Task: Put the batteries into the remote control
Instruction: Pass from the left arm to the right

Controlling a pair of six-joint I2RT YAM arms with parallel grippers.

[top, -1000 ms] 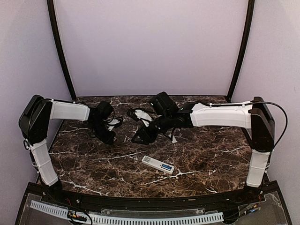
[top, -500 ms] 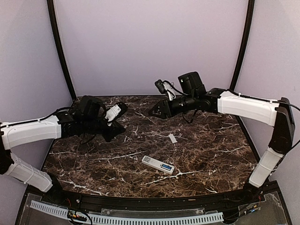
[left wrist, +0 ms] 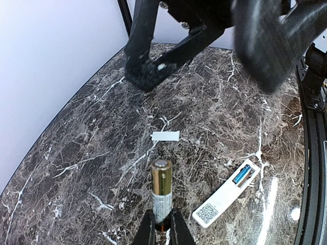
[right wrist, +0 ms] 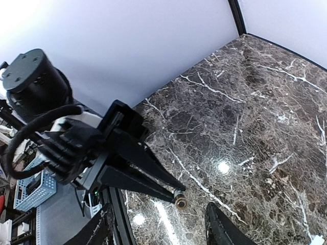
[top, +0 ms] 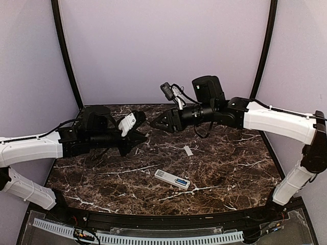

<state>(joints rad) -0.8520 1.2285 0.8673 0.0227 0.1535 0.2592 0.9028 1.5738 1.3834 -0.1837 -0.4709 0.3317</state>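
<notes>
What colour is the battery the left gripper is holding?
The battery is shiny gold, dark lower down; the left wrist view shows it best.

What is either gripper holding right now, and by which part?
The left gripper pinches one battery by its rear end, the rest sticking out ahead. The right gripper is open and holds nothing.

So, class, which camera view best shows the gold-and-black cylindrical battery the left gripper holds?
Left wrist: the gold-and-black cylindrical battery stands large, pinched by the left gripper. Right wrist shows only its end; top external shows nothing clear.
</notes>
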